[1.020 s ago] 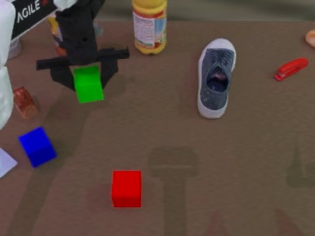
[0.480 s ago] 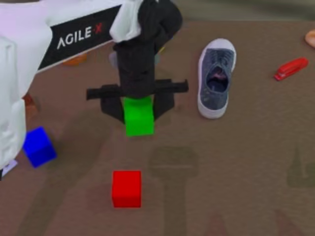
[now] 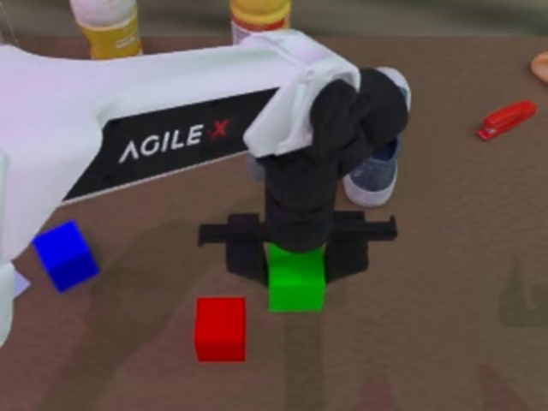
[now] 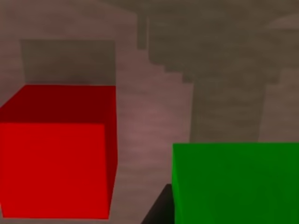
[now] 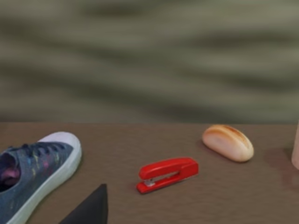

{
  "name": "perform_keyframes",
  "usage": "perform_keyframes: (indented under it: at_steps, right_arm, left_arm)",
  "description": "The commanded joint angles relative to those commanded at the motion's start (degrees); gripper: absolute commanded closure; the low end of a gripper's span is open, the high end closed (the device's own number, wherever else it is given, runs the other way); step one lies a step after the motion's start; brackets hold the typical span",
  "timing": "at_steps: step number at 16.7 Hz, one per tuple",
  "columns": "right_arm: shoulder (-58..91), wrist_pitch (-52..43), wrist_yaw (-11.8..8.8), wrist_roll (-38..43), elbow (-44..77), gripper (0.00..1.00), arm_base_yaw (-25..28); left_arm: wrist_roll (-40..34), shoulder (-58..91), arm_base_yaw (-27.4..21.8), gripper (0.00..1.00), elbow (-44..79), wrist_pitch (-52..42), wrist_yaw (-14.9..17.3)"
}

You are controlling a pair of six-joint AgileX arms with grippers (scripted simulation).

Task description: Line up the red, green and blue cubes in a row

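Observation:
My left gripper (image 3: 295, 272) is shut on the green cube (image 3: 296, 293) and holds it just right of the red cube (image 3: 220, 328), slightly farther back, with a small gap between them. In the left wrist view the green cube (image 4: 233, 182) fills the near corner, a dark finger (image 4: 163, 211) shows beside it, and the red cube (image 4: 53, 168) rests on the table. The blue cube (image 3: 64, 254) sits alone at the left. My right arm is out of the top view; one of its dark fingertips (image 5: 93, 207) shows well off centre, with nothing held.
A grey shoe (image 3: 377, 171) lies behind the left arm, partly hidden by it. The red stapler (image 3: 505, 120) and a bread roll (image 5: 228, 142) lie at the back right. Two yellow bottles (image 3: 107, 26) (image 3: 257, 13) stand at the back edge.
My left gripper has carried the green cube from the back left towards the front middle, ending beside the red cube. The red and blue cubes have not moved.

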Motion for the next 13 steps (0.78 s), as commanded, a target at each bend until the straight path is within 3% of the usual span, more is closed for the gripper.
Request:
perform_keyframes:
  at_steps: [4,13]
  right_arm:
    - [0.0,0.0,0.0,0.0,0.0,0.0,0.0]
    - [0.0,0.0,0.0,0.0,0.0,0.0,0.0]
  left_arm:
    - [0.2,0.4,0.2,1.0,-0.7,0.9,0.0]
    - [-0.1,4.0,-0.2,1.0,-10.5,14.5,0.0]
